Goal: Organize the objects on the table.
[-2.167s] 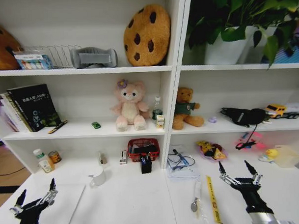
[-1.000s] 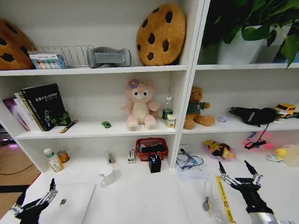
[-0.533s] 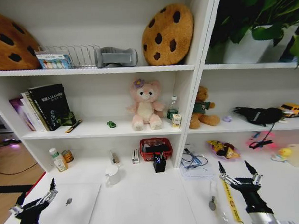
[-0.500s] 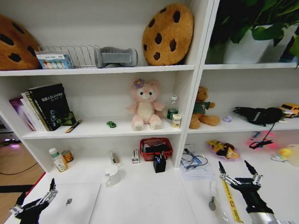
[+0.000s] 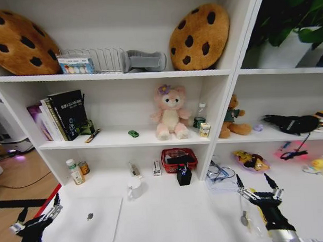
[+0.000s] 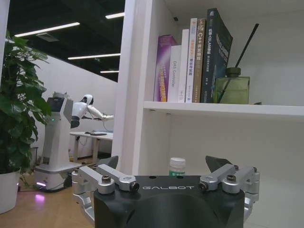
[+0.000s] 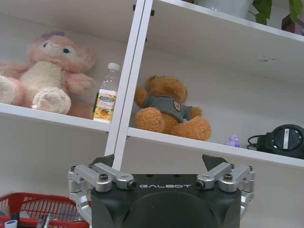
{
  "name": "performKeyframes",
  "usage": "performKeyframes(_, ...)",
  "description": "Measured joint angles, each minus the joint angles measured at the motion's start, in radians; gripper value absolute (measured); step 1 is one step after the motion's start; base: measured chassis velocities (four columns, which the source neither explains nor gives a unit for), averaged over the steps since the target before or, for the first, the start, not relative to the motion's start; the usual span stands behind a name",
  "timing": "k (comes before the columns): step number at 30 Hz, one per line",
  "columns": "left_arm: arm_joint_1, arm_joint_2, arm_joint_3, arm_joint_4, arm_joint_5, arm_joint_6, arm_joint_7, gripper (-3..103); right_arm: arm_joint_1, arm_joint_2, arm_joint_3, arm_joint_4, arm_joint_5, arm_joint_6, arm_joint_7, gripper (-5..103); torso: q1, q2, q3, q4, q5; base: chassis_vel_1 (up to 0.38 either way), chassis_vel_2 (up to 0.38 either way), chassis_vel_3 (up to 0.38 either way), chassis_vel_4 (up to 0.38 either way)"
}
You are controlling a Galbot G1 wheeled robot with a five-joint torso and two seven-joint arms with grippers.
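While both hover spread (holding nothing), left hand [image 5: 37,206] beside laptop [image 5: 85,227], right hand [image 5: 257,183] above yellow ruler.

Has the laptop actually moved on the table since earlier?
No. The laptop keeps its place beside the white mug; the camera turned left.

Head view high, facing shelves [image 5: 149,74], wrist views low, shelf-facing

The camera swings left, so the whole shelf slides toward 3 o'clock in the head view, bringing the full laptop [image 5: 85,221] into sight and pushing the yellow truck out.
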Motion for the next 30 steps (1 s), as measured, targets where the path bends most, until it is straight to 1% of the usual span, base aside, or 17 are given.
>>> performKeyframes(6,0.000,0.000,0.000,0.000,0.000,0.000,0.000,100,0.000,0.000,0.000,0.000,0.000,0.000,0.000,100,0.000,0.000,0.000,0.0000,-0.0002,0.106,0.100,-0.102,-0.102)
performKeyframes(8,0.000,0.000,0.000,0.000,0.000,0.000,0.000,100,0.000,0.000,0.000,0.000,0.000,0.000,0.000,100,0.000,0.000,0.000,-0.0001,0.0003,0.111,0.109,-0.107,-0.107)
performKeyframes(13,0.000,0.000,0.000,0.000,0.000,0.000,0.000,100,0.000,0.000,0.000,0.000,0.000,0.000,0.000,100,0.000,0.000,0.000,0.0000,-0.0003,0.111,0.115,-0.115,-0.104)
performKeyframes(14,0.000,0.000,0.000,0.000,0.000,0.000,0.000,100,0.000,0.000,0.000,0.000,0.000,0.000,0.000,100,0.000,0.000,0.000,-0.0004,0.0003,0.101,0.129,-0.112,-0.101)
performKeyframes(16,0.000,0.000,0.000,0.000,0.000,0.000,0.000,100,0.000,0.000,0.000,0.000,0.000,0.000,0.000,100,0.000,0.000,0.000,-0.0002,-0.0003,0.110,0.104,-0.097,-0.105)
performKeyframes(18,0.000,0.000,0.000,0.000,0.000,0.000,0.000,100,0.000,0.000,0.000,0.000,0.000,0.000,0.000,100,0.000,0.000,0.000,-0.0003,-0.0001,0.122,0.113,-0.107,-0.113)
performKeyframes(19,0.000,0.000,0.000,0.000,0.000,0.000,0.000,100,0.000,0.000,0.000,0.000,0.000,0.000,0.000,100,0.000,0.000,0.000,0.0002,0.0002,0.110,0.099,-0.100,-0.086)
performKeyframes(20,0.000,0.000,0.000,0.000,0.000,0.000,0.000,100,0.000,0.000,0.000,0.000,0.000,0.000,0.000,100,0.000,0.000,0.000,0.0002,0.0002,0.110,0.099,-0.100,-0.086)
performKeyframes(30,0.000,0.000,0.000,0.000,0.000,0.000,0.000,100,0.000,0.000,0.000,0.000,0.000,0.000,0.000,100,0.000,0.000,0.000,-0.0002,0.0000,0.125,0.118,-0.121,-0.113)
